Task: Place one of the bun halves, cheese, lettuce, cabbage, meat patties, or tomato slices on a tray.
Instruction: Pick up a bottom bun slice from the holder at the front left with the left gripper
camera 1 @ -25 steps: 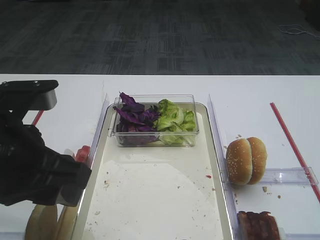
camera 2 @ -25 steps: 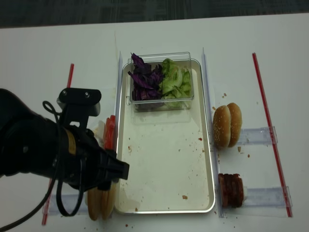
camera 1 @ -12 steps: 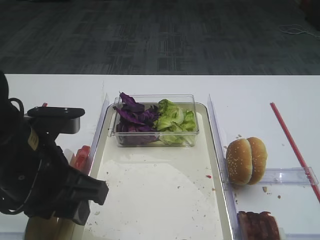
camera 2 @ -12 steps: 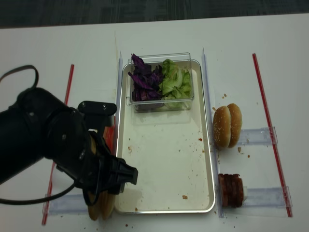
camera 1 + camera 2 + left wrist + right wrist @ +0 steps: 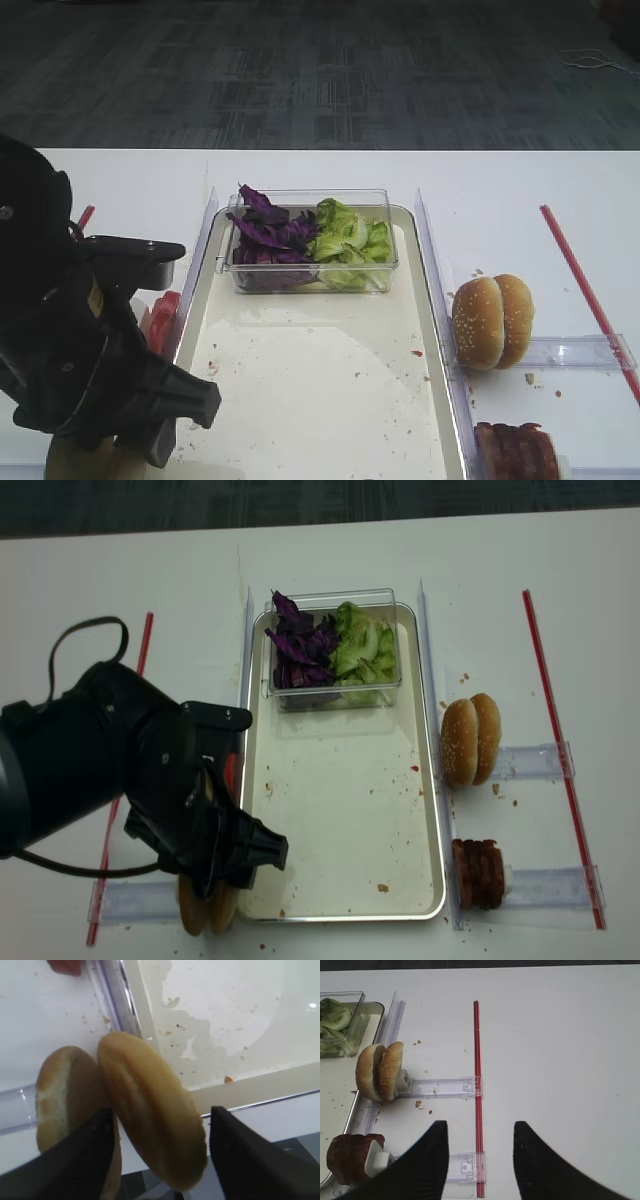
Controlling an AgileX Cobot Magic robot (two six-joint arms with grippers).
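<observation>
One tan bun half sits between the left gripper's [image 5: 160,1125] wide fingers; squeeze that half squarely before lifting toward the tray [image 5: 260,1082]

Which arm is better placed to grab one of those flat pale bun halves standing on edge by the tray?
Left. Its open left gripper already straddles the nearer pale tan bun half beside the silvery tray; the open right gripper hangs far off, over the red strip.

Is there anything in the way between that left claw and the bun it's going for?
Nothing visible. The left gripper stands open astride the nearer of the bun halves, its fingers on either side. Only the low rim of the tray lies beyond.
</observation>
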